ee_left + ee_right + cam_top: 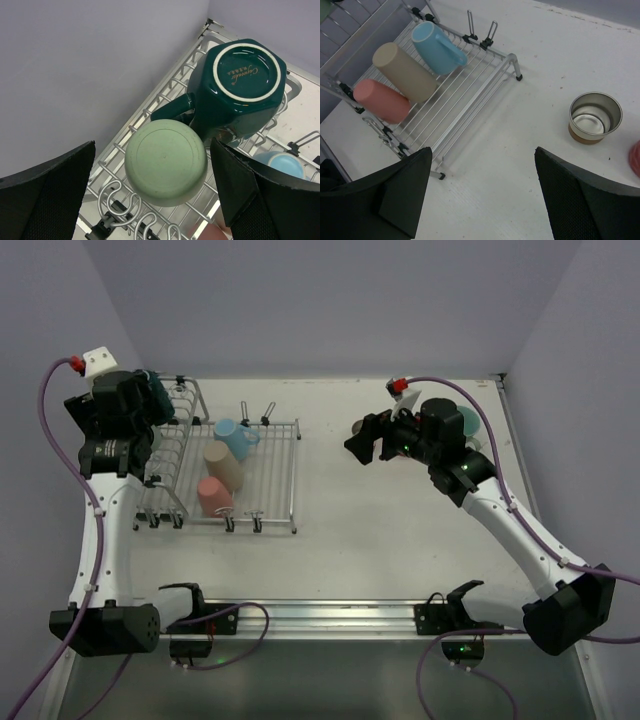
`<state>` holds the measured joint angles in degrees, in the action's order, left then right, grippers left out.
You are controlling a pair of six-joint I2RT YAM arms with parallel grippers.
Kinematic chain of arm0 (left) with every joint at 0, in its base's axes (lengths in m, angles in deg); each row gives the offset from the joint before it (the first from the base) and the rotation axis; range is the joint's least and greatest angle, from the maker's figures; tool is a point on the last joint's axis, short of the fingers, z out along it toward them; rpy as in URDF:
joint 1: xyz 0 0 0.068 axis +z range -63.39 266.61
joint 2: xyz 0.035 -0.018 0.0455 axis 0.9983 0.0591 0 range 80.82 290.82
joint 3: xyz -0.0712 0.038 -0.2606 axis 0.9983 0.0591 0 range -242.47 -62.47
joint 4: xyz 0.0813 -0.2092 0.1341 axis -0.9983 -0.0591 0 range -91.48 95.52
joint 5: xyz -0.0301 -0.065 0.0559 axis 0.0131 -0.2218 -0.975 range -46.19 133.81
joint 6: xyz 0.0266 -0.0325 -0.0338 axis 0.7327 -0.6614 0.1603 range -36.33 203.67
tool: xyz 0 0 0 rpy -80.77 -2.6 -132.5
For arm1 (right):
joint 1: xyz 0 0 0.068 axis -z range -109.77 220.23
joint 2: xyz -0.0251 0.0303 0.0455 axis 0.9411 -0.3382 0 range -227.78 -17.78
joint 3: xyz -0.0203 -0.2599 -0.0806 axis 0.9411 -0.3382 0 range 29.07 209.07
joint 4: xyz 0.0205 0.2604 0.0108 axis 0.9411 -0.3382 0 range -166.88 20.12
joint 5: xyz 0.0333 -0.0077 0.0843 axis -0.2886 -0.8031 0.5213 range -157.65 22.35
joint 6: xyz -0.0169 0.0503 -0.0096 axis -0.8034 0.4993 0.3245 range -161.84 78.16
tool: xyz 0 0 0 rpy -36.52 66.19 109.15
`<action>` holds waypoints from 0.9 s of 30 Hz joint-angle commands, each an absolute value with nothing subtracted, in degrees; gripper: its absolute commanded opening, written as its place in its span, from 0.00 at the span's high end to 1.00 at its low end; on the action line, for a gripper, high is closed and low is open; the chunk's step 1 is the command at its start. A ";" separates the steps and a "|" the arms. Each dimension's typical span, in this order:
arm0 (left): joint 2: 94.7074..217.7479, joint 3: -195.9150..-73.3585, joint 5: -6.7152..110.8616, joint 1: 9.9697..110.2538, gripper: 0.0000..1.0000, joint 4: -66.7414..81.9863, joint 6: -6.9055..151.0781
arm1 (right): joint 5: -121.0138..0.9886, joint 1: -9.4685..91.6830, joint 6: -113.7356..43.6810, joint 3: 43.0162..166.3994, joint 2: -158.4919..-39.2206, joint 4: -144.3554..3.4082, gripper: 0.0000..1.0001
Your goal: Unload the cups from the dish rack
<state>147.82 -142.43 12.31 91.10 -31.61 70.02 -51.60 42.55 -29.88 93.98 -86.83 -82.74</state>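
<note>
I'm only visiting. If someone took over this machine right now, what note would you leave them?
Left fingers: open, empty, over the green cup and teal mug, both upside down in the rack's slotted section.
Right fingers: open, empty, above the table beside the rack.
Done: metal cup stands on the table.
Left: blue mug, beige cup and pink cup standing upside down on the flat tray, plus green and teal.
</note>
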 commanded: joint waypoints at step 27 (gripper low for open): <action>140.24 -139.28 20.69 92.59 0.64 -28.05 70.57 | -45.33 42.64 -28.13 95.34 -86.24 -81.05 0.15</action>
<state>143.23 -136.84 18.43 92.13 -27.26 70.78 -47.91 42.55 -29.39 93.98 -87.14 -82.72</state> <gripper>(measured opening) 0.723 0.854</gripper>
